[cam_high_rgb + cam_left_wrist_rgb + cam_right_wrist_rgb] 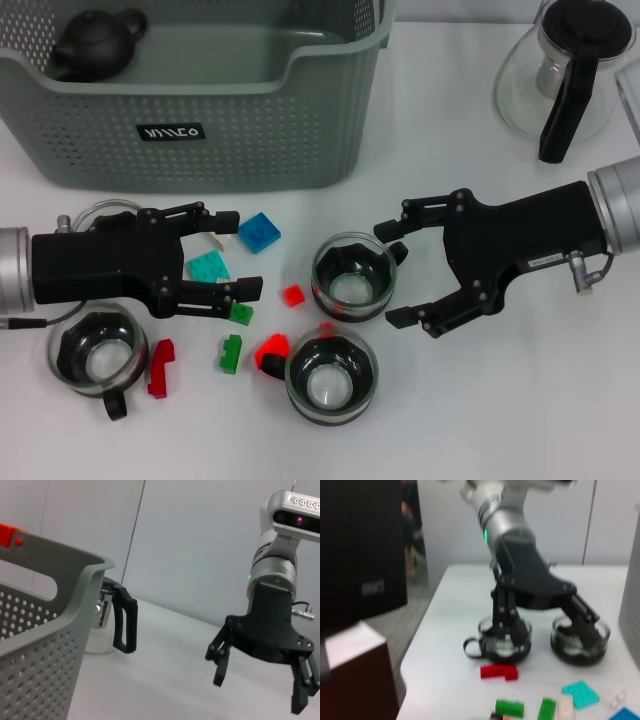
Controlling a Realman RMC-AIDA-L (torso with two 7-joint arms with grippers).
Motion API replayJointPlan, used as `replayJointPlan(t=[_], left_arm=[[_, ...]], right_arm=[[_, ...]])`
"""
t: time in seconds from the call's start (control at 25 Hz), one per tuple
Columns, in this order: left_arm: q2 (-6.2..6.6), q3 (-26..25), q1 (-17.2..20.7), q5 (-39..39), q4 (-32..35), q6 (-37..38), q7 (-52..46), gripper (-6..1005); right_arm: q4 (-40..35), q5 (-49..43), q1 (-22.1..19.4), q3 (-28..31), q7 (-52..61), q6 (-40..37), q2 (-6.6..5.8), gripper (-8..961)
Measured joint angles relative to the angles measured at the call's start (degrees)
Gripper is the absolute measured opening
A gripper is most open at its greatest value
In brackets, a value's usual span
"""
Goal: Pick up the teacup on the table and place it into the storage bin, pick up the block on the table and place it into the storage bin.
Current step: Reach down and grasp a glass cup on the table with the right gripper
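On the white table, the left gripper is hovering with jaws spread around a teal block, the right gripper gaping beside a teacup, below the bin.

Our left gripper reaches in from the left edge, arm level and low over the table, its two black fingers spread wide and pointing right. Our right gripper comes in from the right edge, its silver wrist angled slightly toward the far side, fingers likewise parted and pointing left. We hold the two grippers facing each other, well apart. From the left wrist view, the right gripper hangs with its fingers pointing down.
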Motion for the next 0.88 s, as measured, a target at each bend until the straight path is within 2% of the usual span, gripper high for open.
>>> replayJointPlan(t=[0.28, 0.52, 0.88], left_arm=[[-1.09, -0.2, 0.0, -0.3, 0.0, 0.2, 0.0, 930], [-1.87, -0.3, -0.2, -0.4, -0.1, -0.2, 0.0, 928], [-1.81, -0.3, -0.4, -1.2, -0.6, -0.4, 0.0, 926]], right_arm=[[-6.4, -8.3, 2.0, -0.7, 5.2, -2.4, 0.79, 942], [-8.3, -10.6, 3.7, -5.0, 5.9, -1.6, 1.26, 941], [-8.4, -10.7, 6.3, -11.4, 6.0, 2.9, 1.33, 941]])
